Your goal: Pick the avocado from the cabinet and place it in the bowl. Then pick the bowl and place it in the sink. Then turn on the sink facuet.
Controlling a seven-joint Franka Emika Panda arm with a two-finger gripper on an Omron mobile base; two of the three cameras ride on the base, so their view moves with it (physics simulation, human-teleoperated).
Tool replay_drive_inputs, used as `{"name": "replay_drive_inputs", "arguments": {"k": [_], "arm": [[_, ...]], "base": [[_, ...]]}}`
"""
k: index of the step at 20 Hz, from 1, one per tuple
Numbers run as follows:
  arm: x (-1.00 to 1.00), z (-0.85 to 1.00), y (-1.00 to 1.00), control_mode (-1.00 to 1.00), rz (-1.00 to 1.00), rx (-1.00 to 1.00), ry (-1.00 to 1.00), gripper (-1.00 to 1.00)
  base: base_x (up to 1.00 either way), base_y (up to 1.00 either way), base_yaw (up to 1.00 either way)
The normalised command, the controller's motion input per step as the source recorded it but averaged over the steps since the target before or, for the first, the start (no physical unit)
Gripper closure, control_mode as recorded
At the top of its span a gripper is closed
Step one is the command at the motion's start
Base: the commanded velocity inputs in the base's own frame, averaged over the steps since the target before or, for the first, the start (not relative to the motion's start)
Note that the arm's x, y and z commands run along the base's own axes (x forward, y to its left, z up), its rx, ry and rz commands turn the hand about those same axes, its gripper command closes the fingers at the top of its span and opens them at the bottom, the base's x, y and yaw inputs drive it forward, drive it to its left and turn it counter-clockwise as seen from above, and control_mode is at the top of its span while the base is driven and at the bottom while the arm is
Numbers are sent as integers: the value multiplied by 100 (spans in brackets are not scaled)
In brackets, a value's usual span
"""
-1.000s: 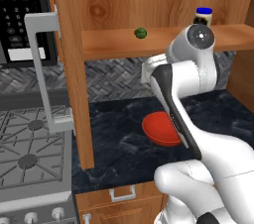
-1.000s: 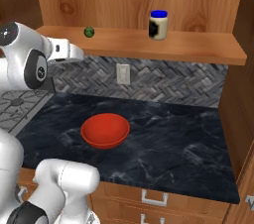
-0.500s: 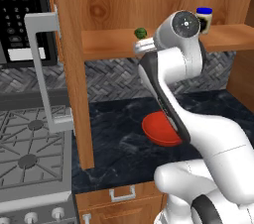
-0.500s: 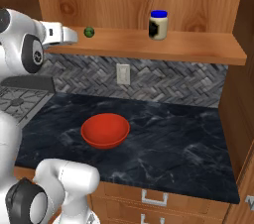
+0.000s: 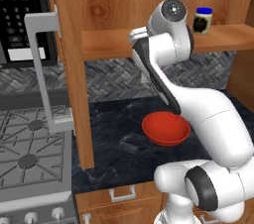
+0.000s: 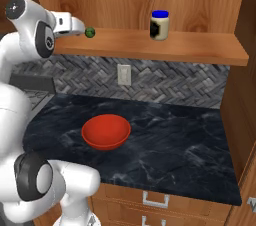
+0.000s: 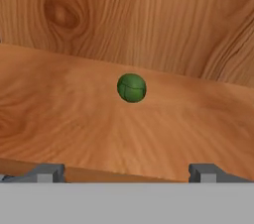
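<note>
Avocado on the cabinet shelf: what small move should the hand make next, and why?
Probably ease straight forward. The hand is open, and the avocado sits on the shelf ahead of the fingertips, roughly centred between them but not yet inside.

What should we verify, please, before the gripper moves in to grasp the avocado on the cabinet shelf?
1. Jaws wide apart: ok; gripper is open, fingertips well to either side.
2. Avocado centred between the tips: ok.
3. Avocado not yet held: ok; it rests on the shelf, ahead of the tips.
4. Shelf space around the avocado free: ok; the blue-lidded jar stands far along the shelf.
5. Bowl upright on the counter, ready to receive: ok.
6. Exact gap from tips to avocado: cannot tell.
</note>
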Motion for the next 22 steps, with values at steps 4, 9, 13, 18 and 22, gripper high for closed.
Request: {"name": "replay_drive_inputs", "arguments": {"k": [4,9,13,18,22], "arm": [[54,-15,0,-100,0,0,0,-100],[39,-13,0,-100,0,0,0,-100],[50,-9,0,-100,0,0,0,-100],[49,-4,-1,-100,0,0,0,-100],[52,-1,-4,-100,0,0,0,-100]], "base": [[0,0,0],[0,0,0],[0,0,0],[0,0,0],[0,0,0]]}}
